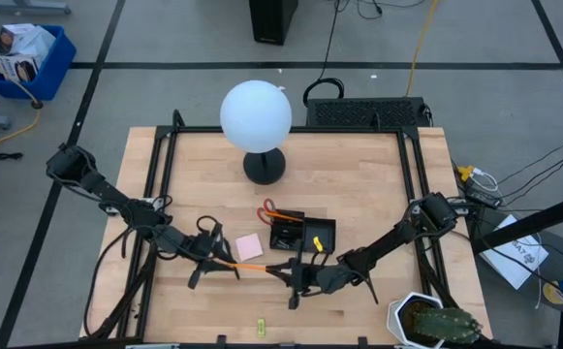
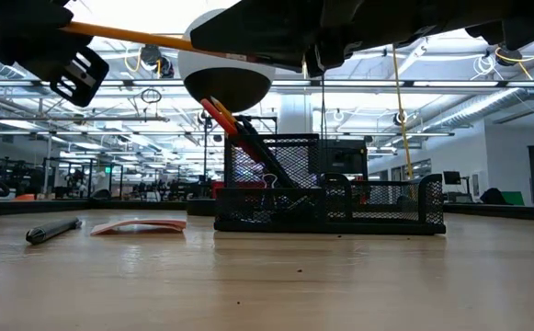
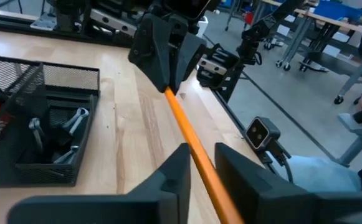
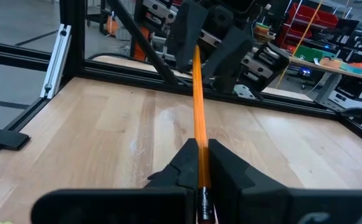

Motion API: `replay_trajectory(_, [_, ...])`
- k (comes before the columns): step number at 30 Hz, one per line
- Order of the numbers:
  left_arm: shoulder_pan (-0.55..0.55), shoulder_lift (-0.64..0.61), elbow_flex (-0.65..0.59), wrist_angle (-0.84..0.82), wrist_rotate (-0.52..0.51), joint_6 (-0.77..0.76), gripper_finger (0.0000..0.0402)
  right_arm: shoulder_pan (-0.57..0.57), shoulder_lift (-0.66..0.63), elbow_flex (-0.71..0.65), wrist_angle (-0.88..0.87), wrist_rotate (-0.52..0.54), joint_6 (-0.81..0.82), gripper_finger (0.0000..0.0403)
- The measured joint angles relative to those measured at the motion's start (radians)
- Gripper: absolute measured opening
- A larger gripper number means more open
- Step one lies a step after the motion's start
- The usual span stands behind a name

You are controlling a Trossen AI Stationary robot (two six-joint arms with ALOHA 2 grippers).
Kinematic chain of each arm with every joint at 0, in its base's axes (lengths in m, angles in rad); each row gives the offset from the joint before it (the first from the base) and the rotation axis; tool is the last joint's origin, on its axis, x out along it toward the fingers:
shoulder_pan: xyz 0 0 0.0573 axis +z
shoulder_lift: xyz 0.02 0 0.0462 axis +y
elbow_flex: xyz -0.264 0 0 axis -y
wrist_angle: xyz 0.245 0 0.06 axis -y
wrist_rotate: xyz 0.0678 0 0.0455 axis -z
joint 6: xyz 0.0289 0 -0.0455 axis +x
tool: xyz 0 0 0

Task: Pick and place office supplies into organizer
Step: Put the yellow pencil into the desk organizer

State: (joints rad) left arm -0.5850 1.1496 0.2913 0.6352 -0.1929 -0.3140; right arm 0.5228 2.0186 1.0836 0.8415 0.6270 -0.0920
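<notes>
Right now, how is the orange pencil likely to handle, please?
Probably stiff: the orange pencil spans straight out from the right end effector without sagging. Likely light, being so thin. It may roll if dropped.

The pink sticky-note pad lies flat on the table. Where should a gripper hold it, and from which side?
Come straight down and pinch two opposite edges of the pink sticky-note pad. It is thin, square and flat on the table, so a level approach would probably find little to grip.
</notes>
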Motion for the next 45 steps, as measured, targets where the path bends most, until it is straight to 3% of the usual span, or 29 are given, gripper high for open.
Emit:
replay_trajectory(7, [0.001,0.000,0.000,-0.002,-0.017,0.017,0.0036,0.000,0.000,0.000,0.002,0.005,0.002,0.0012])
replay_trajectory(12, [0.001,0.000,0.000,0.001,-0.018,0.016,0.0033,0.001,0.000,0.000,0.012,0.004,-0.012,0.0017])
replay_trajectory(22, [0.052,0.000,0.000,0.075,0.027,-0.002,0.0022,0.041,-0.063,0.000,0.040,0.001,-0.038,0.0147])
replay_trajectory(31, [0.140,0.000,0.038,0.048,0.067,-0.003,0.0033,0.120,-0.158,0.000,-0.019,0.124,-0.132,0.0168])
replay_trajectory(35, [0.198,0.000,0.125,-0.121,0.114,0.007,0.0022,0.164,-0.177,0.000,-0.023,0.217,-0.199,0.0161])
replay_trajectory(45, [0.294,0.000,0.502,-0.737,0.092,0.163,0.0029,0.238,-0.179,-0.001,-0.013,0.371,-0.274,0.0155])
